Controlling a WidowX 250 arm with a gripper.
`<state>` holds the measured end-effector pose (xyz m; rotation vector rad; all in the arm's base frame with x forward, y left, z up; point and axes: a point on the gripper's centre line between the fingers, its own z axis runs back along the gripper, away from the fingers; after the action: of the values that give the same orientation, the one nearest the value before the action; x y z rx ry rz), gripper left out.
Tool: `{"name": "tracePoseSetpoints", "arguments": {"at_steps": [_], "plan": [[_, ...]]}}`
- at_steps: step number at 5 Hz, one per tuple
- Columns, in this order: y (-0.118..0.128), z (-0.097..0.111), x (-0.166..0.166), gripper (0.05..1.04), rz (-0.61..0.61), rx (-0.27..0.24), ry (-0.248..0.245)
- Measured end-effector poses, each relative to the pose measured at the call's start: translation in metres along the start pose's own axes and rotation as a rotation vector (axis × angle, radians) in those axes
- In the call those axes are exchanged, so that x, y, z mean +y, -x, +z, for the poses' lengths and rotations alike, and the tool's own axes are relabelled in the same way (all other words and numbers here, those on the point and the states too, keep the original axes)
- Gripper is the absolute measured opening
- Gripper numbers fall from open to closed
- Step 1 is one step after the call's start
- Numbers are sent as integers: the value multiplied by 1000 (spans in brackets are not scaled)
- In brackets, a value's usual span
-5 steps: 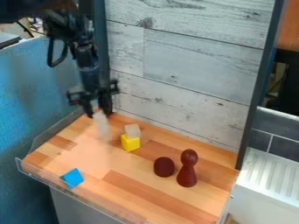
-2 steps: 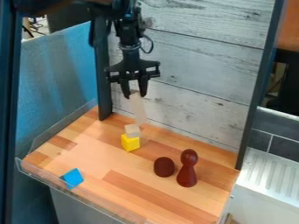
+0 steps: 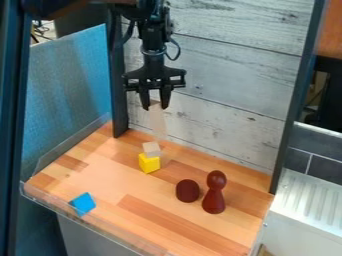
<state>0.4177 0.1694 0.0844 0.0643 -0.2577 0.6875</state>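
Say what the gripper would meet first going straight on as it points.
Pointing down, the gripper would likely bring its held pale block onto the small pale block atop the yellow block; depth is unclear, so it could meet the wooden surface behind.

A long, slim, pale wooden block [image 3: 157, 124] hangs lengthwise from the pincer [image 3: 155, 106], gripped at its upper end, nearly upright with a slight tilt. In the camera view its lower end comes just above the small pale block on the yellow cube [image 3: 149, 163]; whether the two pale blocks touch cannot be told
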Motion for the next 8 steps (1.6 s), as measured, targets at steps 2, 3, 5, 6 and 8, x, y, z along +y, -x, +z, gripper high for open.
{"name": "tracePoseSetpoints", "arguments": {"at_steps": [2, 3, 5, 6, 8], "plan": [[-7, 9, 2, 409, -15, -13, -18], [-6, 5, 8, 409, -13, -5, -23], [1, -8, 18, 409, -19, 2, -45], [5, -13, 20, 409, -20, 5, -54], [6, -16, 19, 409, -14, -2, -55]]}}
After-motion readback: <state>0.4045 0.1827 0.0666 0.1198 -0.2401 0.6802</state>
